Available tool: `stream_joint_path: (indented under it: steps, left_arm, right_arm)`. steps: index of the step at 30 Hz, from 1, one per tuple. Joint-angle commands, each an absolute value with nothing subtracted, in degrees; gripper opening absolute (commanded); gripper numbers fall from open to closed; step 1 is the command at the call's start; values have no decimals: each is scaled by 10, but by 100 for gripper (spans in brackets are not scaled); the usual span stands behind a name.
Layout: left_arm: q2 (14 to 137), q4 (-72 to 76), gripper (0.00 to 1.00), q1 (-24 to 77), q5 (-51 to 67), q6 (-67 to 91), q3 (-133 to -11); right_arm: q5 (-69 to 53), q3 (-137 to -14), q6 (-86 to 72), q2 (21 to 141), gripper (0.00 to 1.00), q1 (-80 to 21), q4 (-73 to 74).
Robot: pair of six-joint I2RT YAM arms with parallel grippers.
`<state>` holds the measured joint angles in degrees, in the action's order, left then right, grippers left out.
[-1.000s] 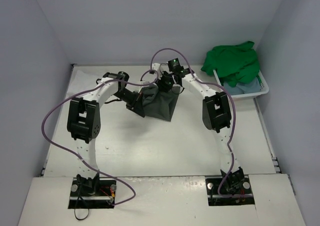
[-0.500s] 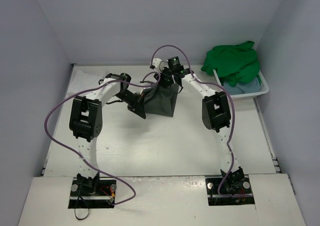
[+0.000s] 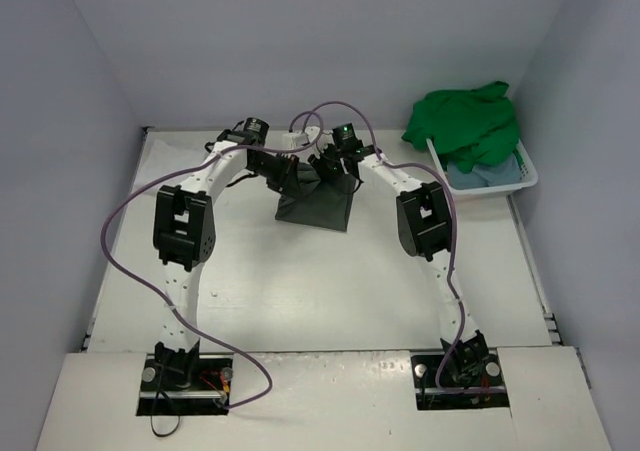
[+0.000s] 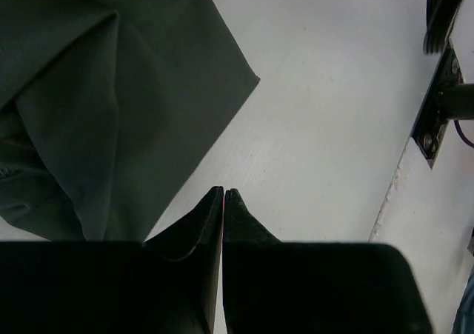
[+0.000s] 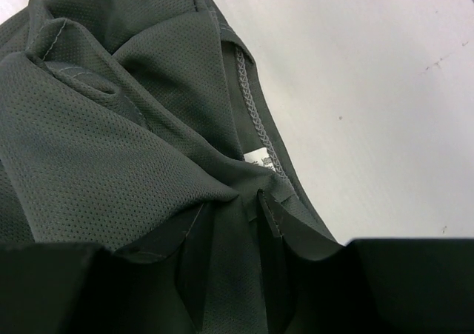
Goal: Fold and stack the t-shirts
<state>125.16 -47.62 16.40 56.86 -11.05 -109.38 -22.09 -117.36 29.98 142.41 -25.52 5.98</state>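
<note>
Pointing collar-end away, dark grey-olive t-shirt (image 3: 318, 207), long axis far-to-near

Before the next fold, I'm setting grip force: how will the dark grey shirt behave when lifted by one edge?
Probably floppy: the dark grey shirt bunches into soft creases and folds. Likely light, since its fine mesh looks thin. It may slide easily on the smooth table.

Grey-olive t-shirt (image 3: 318, 207), green t-shirt (image 3: 465, 121)
</note>
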Motion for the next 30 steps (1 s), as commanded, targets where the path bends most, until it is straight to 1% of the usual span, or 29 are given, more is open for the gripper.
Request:
stream_joint_path:
  steps: [1,7,15,23,25,26,27,28,30]
  left_arm:
    - [1258,-452,0,171,580,-80,-1141]
    - [1267,-427,0,207,571,-62,-1152]
    - [1265,-403,0,239,559,-48,-1151]
    - [1278,-380,0,241,524,-49,-1159]
    - [1281,-375,0,241,520,-50,-1165]
    - [1287,-375,0,241,514,-51,-1167]
    - [1289,-374,0,241,512,-52,-1169]
    - [1292,-374,0,241,510,-53,-1173]
    - [1296,-373,0,240,503,-52,-1175]
  right_arm:
    - [-209,-1188,287,1419,27,-257,35]
    - [-190,-1169,252,1393,31,-255,21]
    - [-175,-1085,203,1296,38,-235,-30]
    - [-174,-1043,168,1220,37,-217,-40]
    - [-186,-1030,163,1203,30,-214,-40]
    - [-191,-1025,161,1200,24,-214,-40]
    - [-197,-1020,160,1196,17,-214,-36]
    - [-206,-1013,158,1194,7,-213,-33]
    - [-235,-1011,156,1197,1,-214,-13]
